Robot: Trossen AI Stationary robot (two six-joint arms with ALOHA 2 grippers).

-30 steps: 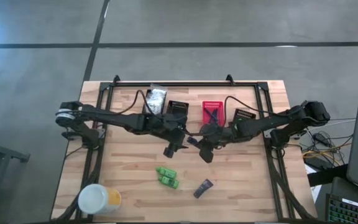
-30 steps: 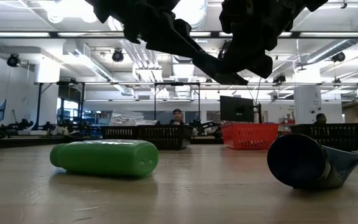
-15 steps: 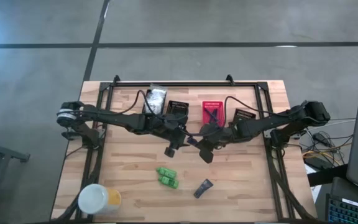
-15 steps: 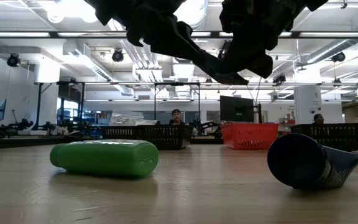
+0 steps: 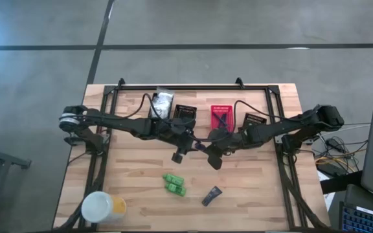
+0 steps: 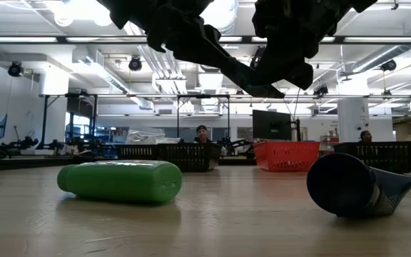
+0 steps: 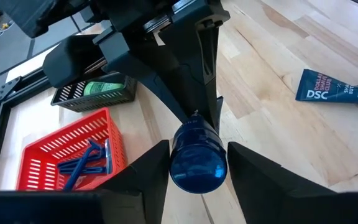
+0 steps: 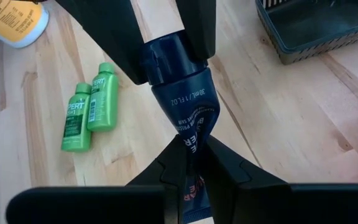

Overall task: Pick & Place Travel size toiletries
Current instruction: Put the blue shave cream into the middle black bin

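Wooden table: sorting is partly done, judged from how things lie. The two arms meet above mid-table with one item between them. Large white-and-yellow tub: stands at the near left corner and is no part of the job. Four small slotted baskets stand in a row at the far side. The red basket holds blue razors. The black basket to the right of it holds a green pack. The contents of the black basket just left of the red one cannot be made out. White crinkly packets lie in the basket just left of that one, at the far edge. Item in hand: a dark blue tube, held clear of the table between the arms. The right gripper is pressed together on the tube's flat crimped tail. The left gripper has a finger on each side of the tube's cap end, close against it. Whether it is clamped cannot be told. This reads as a hand-over under way, not finished. Outstanding on the open table: two green bottles side by side in the near middle, and one dark DSC tube lying flat to the right of them. At least these three loose items, plus the tube in hand, remain to be binned.
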